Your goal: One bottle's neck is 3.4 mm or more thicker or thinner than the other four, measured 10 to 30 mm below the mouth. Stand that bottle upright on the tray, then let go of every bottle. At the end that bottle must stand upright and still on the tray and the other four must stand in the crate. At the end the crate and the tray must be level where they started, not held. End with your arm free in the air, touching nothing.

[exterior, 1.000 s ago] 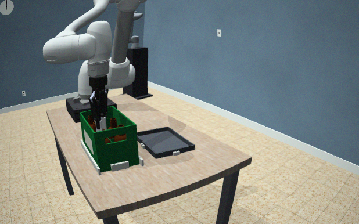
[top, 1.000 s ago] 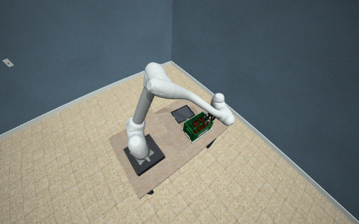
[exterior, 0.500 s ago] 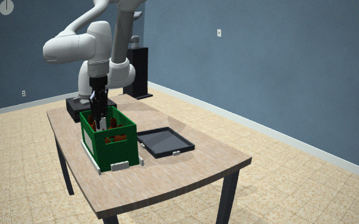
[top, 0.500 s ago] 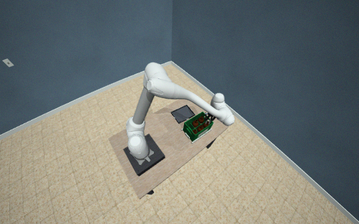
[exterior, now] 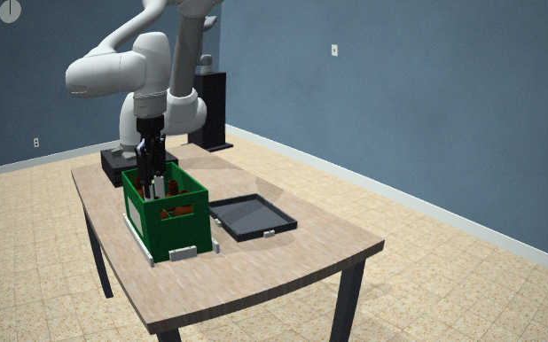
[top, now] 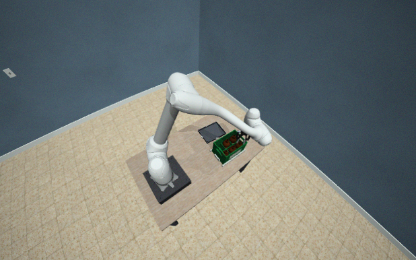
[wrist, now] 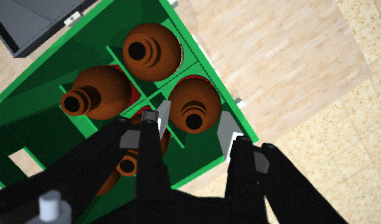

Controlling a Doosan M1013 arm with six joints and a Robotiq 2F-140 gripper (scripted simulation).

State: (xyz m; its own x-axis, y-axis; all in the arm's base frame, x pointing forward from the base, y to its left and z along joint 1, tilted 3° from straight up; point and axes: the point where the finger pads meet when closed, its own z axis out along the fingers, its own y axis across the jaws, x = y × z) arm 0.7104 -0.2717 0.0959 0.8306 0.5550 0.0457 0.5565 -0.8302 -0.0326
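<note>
With all visible bottles (top: pixel 226 143) (exterior: pixel 173 188) (wrist: pixel 152 52) inside your crate (top: pixel 226 157) (exterior: pixel 178 237) (wrist: pixel 251 134), your gripper (top: pixel 244 135) (exterior: pixel 153 186) (wrist: pixel 194 117) stands open (holding nothing); selection and transfer to the tray (top: pixel 211 132) (exterior: pixel 254 217) (wrist: pixel 36 22) beside the crate remain.

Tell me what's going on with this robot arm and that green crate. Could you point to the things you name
The robot arm (top: pixel 209 107) (exterior: pixel 103 73) has its open jaws down in the green crate (top: pixel 225 157) (exterior: pixel 178 237) (wrist: pixel 191 55), one on each side of a brown bottle's neck (wrist: pixel 194 116) but not gripping it. The other brown bottles are in the crate too. The dark tray (top: pixel 212 132) (exterior: pixel 254 217) (wrist: pixel 28 17) beside it holds no bottle.
</note>
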